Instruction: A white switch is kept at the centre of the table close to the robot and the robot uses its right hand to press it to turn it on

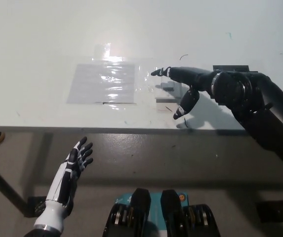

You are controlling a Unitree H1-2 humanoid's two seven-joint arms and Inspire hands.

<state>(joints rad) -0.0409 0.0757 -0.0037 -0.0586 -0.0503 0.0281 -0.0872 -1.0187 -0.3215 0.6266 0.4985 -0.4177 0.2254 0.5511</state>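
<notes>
Nearest us, below the counter [42,59] edge, our left hand [74,163] rests with fingers spread and empty, while our right hand [188,86], fingers wide and holding nothing, reaches over the switch [168,91] beside a clear plastic sheet [104,81], apparently to press it, nothing blocking.

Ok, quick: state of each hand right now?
Left hand: open, holding nothing, below the table edge.
Right hand: open, fingers spread over the switch, holding nothing.

A shiny clear plastic sheet [102,83] lies flat on the big white table [42,39]. The floor [181,163] below is grey.
</notes>
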